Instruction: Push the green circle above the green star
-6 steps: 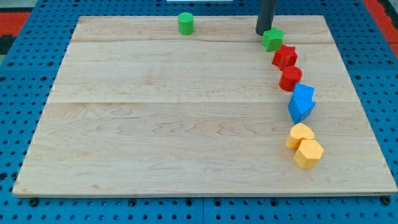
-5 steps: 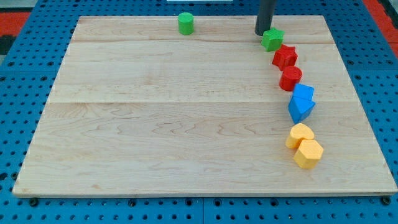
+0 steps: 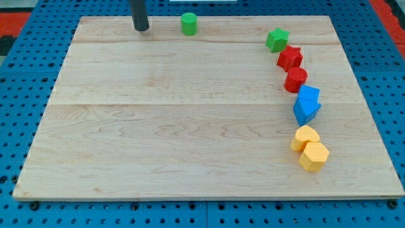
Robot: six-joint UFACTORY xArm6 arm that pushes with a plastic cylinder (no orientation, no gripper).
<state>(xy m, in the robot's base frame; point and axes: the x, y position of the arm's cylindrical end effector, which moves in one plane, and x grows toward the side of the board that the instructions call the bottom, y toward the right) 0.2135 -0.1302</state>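
Note:
The green circle (image 3: 188,23) stands near the top edge of the wooden board, left of centre-right. The green star (image 3: 276,40) lies at the upper right, well to the right of the circle and slightly lower. My tip (image 3: 141,29) rests on the board at the upper left, a short way to the left of the green circle and not touching it. The rod rises out of the view's top.
Below the green star a curved line runs down the right side: a red star (image 3: 290,57), a red circle (image 3: 295,80), two blue blocks (image 3: 307,104), a yellow heart (image 3: 305,137) and a yellow hexagon (image 3: 314,156). The board (image 3: 158,126) lies on a blue pegboard.
My tip has moved far to the left, from beside the green star's upper left to the left of the green circle. No block has moved.

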